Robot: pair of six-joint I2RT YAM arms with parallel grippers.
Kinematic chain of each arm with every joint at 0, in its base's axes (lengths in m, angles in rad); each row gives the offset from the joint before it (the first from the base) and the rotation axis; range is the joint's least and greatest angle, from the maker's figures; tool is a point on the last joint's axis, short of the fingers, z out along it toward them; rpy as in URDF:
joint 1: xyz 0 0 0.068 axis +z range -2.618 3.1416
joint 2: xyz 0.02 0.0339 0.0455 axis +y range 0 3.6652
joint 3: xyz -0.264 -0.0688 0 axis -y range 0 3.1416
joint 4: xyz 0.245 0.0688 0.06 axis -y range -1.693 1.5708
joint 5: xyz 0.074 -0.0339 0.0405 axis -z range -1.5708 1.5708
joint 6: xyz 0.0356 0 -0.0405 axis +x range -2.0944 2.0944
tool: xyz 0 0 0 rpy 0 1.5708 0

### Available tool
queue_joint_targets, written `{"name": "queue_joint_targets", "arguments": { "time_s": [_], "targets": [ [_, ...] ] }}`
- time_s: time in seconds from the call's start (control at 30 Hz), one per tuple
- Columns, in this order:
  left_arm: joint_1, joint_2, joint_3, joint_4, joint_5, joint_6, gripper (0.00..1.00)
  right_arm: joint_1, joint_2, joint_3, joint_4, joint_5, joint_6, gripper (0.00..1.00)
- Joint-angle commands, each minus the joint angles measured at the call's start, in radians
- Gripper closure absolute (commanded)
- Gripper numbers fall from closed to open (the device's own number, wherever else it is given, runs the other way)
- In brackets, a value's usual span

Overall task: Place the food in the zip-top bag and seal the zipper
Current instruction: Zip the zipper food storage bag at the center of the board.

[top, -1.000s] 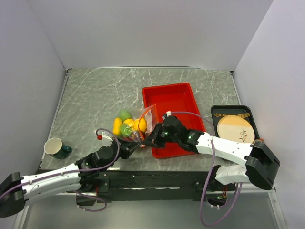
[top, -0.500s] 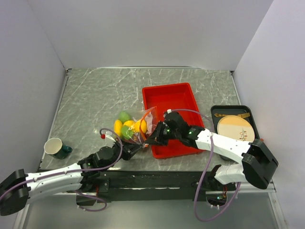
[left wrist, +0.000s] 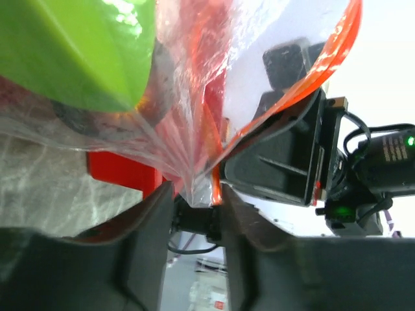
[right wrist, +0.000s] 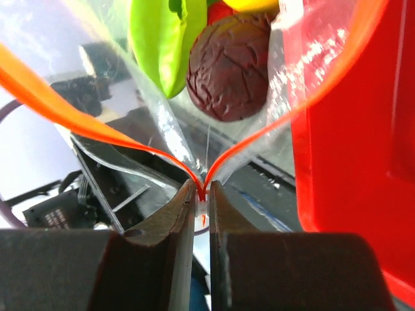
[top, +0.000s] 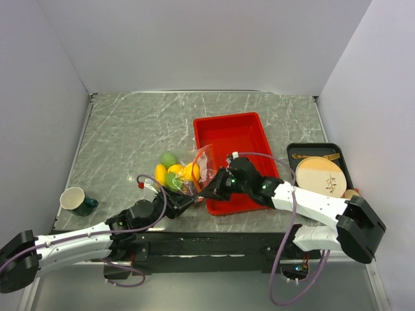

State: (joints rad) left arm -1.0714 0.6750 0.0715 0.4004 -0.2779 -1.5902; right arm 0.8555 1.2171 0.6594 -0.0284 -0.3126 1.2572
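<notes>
3 white walls (top: pixel 207 45); marbled tbl (top: pixel 130 129), maybe stone

Grey table (top: pixel 130 129) veined with white marbling; red tray (top: pixel 230 136); clear zip-top bag (top: pixel 203 161), its zipper (right wrist: pixel 97 133) orange-red; food (top: pixel 175 170) yellow, orange, green and wrinkled dark red; tan plate (top: pixel 314 173) at right; dark green cup (top: pixel 76 201) near left.

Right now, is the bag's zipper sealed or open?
Open. The right wrist view shows the zipper splayed into two strips, meeting only where the right gripper pinches it.
</notes>
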Motion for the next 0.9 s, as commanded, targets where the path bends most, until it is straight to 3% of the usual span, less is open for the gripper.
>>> {"name": "queue_joint_targets", "arguments": {
  "time_s": [0.0, 0.17, 0.43, 0.63, 0.87],
  "targets": [
    [-0.004, 0.003, 0.037, 0.017, -0.018, 0.036, 0.52, 0.043, -0.071, -0.072, 0.128, 0.073, 0.165, 1.0],
    [-0.004, 0.07, 0.047, 0.089, 0.019, 0.055, 0.53, 0.082, -0.111, -0.129, 0.167, 0.125, 0.267, 1.0],
    [-0.005, 0.088, 0.036, 0.114, 0.095, 0.044, 0.57, 0.174, -0.205, -0.216, 0.173, 0.414, 0.389, 1.0],
    [-0.005, 0.025, 0.034, 0.046, 0.083, 0.052, 0.5, 0.203, -0.185, -0.254, 0.229, 0.451, 0.476, 1.0],
    [-0.005, 0.07, 0.04, 0.087, 0.1, 0.042, 0.54, 0.25, -0.146, -0.297, 0.337, 0.469, 0.527, 1.0]
  ]
}}
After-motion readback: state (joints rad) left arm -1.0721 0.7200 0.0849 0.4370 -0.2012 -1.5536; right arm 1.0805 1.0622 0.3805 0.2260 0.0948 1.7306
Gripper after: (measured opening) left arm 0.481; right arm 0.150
